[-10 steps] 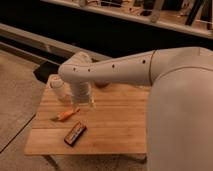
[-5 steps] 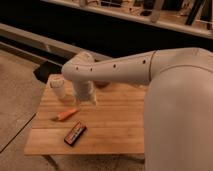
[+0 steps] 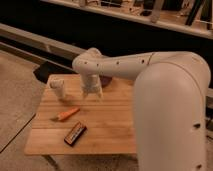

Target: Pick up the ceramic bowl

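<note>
Over the wooden table (image 3: 110, 117): the white arm (image 3: 165, 80) is stretched across so the far edge can be reached.
Gripper (image 3: 93, 94): hung just above the table's far middle, fingers held apart, nothing gripped, seemingly readied for a descent.
Ceramic bowl (image 3: 107, 81): at the table's far edge, mostly screened by the gripper; only a dark reddish-brown sliver is shown.
Pale cup (image 3: 58, 88): stood near the table's far left corner.

Pale cup (image 3: 58, 89), carrot (image 3: 67, 114), dark bar (image 3: 75, 133)

Gripper (image 3: 93, 94) right of cup (image 3: 58, 89); over table (image 3: 112, 122).
</note>
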Controlling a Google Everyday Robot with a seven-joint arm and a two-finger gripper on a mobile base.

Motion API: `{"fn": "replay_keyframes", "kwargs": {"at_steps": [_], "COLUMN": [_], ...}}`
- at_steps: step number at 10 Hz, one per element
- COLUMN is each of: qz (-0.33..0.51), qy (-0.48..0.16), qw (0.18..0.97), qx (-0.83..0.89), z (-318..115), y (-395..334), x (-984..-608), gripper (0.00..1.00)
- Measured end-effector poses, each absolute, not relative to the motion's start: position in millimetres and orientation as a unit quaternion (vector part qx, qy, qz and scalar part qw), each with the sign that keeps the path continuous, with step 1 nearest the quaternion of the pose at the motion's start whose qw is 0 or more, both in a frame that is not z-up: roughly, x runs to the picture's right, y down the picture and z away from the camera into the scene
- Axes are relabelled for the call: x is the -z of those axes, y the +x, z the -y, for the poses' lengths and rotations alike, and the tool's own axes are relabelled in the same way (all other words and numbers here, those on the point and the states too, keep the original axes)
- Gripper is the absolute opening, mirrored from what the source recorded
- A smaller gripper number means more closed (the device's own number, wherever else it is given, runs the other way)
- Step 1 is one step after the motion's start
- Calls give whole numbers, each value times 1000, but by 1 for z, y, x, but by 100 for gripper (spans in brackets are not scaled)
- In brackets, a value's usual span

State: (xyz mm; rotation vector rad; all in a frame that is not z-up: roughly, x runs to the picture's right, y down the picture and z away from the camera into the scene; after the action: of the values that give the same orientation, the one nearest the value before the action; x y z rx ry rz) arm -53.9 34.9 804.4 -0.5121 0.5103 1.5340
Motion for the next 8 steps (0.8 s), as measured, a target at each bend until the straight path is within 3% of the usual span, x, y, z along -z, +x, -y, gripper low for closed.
{"fn": "replay_keyframes", "kwargs": {"at_steps": [8], "qz": [-209], "qy": [-206], "qw": [627], "qx": [-721], "z": [53], "y": [-6], "x": [-900], "gripper": [65]}}
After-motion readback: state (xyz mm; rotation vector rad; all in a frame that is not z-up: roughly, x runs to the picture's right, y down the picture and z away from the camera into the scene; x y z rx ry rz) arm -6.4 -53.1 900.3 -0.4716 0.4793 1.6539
